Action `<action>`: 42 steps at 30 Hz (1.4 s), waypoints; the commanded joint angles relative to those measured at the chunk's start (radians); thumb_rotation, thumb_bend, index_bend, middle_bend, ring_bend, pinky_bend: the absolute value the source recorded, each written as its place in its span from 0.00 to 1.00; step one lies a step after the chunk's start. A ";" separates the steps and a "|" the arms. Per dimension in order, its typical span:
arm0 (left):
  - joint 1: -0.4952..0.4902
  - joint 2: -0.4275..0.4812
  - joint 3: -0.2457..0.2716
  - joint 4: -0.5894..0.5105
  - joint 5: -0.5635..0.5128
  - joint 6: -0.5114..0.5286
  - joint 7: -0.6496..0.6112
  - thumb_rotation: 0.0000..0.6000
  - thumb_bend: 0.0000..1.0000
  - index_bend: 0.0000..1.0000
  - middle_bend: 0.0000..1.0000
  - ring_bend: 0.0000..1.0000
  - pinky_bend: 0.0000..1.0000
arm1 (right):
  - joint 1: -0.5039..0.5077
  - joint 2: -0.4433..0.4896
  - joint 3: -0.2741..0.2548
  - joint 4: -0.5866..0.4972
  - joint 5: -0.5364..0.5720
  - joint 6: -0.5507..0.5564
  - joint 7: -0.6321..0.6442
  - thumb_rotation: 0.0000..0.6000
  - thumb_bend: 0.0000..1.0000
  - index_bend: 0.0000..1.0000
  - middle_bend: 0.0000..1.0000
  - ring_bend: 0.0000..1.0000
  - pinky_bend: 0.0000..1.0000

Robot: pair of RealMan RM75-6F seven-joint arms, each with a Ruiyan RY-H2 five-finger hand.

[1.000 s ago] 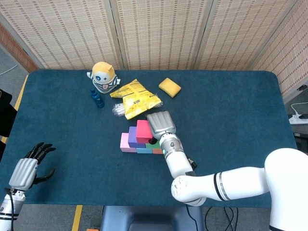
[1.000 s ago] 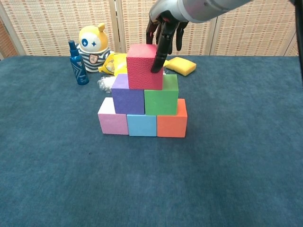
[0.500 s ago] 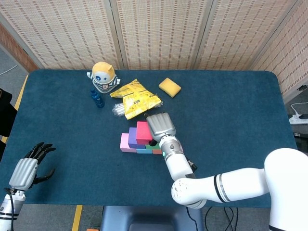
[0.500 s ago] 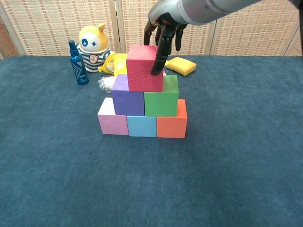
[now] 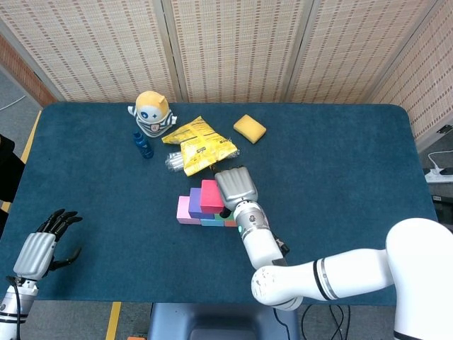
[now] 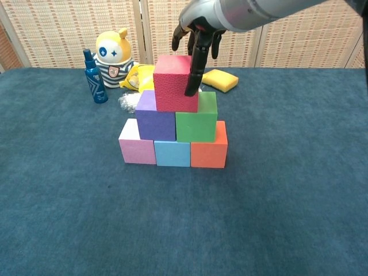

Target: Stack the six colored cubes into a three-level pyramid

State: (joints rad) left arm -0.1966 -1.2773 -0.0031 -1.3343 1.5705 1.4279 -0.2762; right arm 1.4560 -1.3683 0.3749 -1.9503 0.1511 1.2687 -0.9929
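The right hand (image 6: 198,31) is pressing fingers down the red cube (image 6: 174,83)'s near-right edge — whether gripping, I cannot tell. It's looking light and foamy beneath the hand — best pinched by opposite flat faces.

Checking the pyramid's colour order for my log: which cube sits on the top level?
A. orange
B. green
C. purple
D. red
D. The red cube sits alone on top, resting across the purple cube and green cube, with the right hand touching its side.
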 commanded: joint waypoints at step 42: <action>-0.288 0.041 -0.019 -0.075 0.035 -0.382 -0.032 0.99 0.33 0.26 0.13 0.05 0.13 | -0.496 0.282 -0.218 -0.045 -0.561 -0.315 0.435 1.00 0.00 0.00 0.10 0.08 0.27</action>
State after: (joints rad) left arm -0.4361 -1.2278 -0.0166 -1.4031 1.6177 1.1086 -0.3181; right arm 0.9766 -1.0496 0.1889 -2.0451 -0.3757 0.9798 -0.5756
